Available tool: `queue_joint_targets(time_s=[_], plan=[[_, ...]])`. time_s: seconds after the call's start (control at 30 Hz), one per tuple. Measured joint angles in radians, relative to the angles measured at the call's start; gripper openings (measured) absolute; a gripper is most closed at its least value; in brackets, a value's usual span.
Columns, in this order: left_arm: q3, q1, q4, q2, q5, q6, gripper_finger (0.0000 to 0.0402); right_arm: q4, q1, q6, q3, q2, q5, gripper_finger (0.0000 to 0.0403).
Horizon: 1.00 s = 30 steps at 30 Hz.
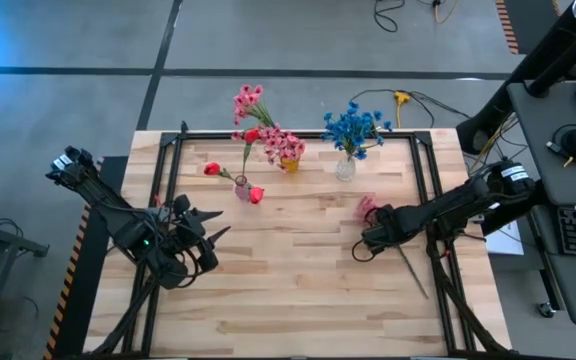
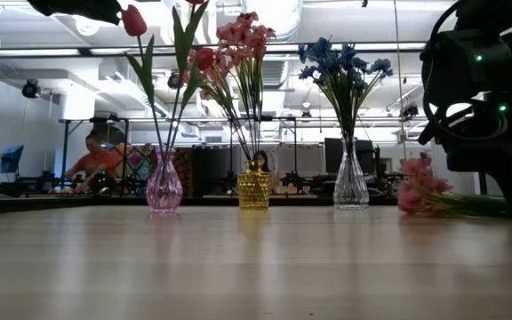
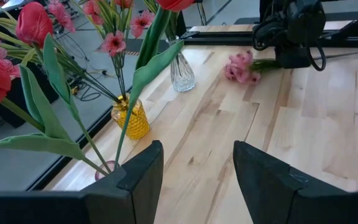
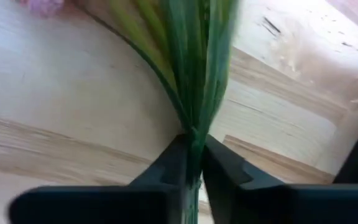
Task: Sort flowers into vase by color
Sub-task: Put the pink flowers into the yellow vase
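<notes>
— Status of right gripper (image 4: 193,163)?

— Jaws were clamped on the green stems of a pink flower (image 1: 368,207), which lay on the table (image 1: 298,290) at its right side, bloom pointing toward the clear vase (image 1: 345,167) of blue flowers (image 1: 353,128).

— Left gripper (image 3: 194,171)?

— Jaws stood apart and held nothing, just beside the pink vase (image 1: 241,188) of red tulips (image 1: 212,169). Pink blooms (image 1: 280,142) stood in the yellow vase (image 1: 289,163).
</notes>
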Motion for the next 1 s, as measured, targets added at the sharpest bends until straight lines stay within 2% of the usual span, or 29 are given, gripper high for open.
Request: queue_joint_targets(time_s=[0.1,0.3,0.43,0.57,0.73,0.83,1.0], plan=[[0.000,0.000,0.000,0.000,0.000,0.000,0.0178,0.001,0.000,-0.002,0.000,0.000,0.005,0.0017],[0.017,0.000,-0.001,-0.007,-0.017,0.061,0.0178,-0.014,0.008,-0.033,0.056,-0.049,-0.003,0.0015],[0.053,0.000,0.000,-0.009,-0.027,0.123,0.0178,0.080,0.037,-0.118,0.135,-0.112,0.053,0.0014],[0.064,0.000,-0.001,-0.009,-0.067,0.191,0.0178,0.349,0.048,-0.290,0.176,-0.169,0.166,0.0013],[0.064,0.000,-0.002,-0.016,-0.130,0.273,0.0178,0.749,0.048,-0.579,0.173,-0.178,0.243,0.0013],[0.064,0.000,-0.001,-0.028,-0.160,0.336,0.0178,0.963,0.048,-0.768,0.168,-0.151,0.276,0.0013],[0.064,0.000,-0.002,-0.057,-0.272,0.439,0.0178,1.326,0.057,-1.073,0.166,-0.063,0.310,0.0013]])
